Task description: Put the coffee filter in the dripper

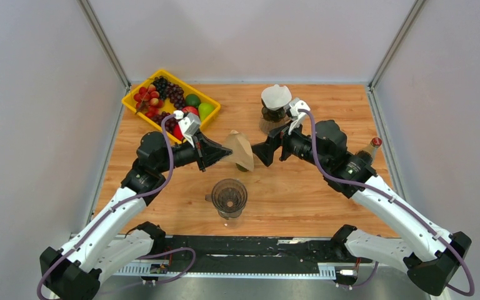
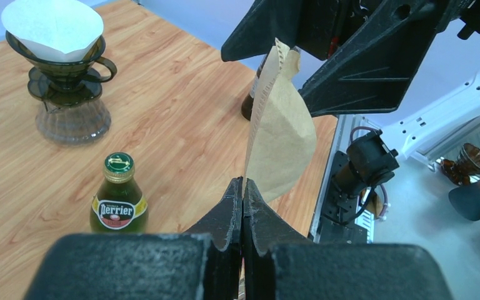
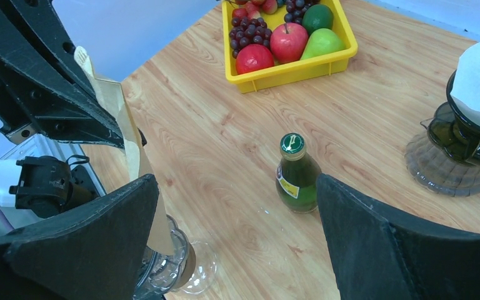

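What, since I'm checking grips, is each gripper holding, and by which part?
The left gripper pinches the brown paper filter by its near edge. The right gripper is open and holds nothing.

"Perrier" — green bottle (image 2: 117, 195) label

Lab test cell: white panel walls (image 1: 250, 37) enclose a wooden table (image 1: 287, 200).

left end effector (image 1: 227, 152): pinched shut, pointing inward | right end effector (image 1: 257, 152): jaws wide, facing it
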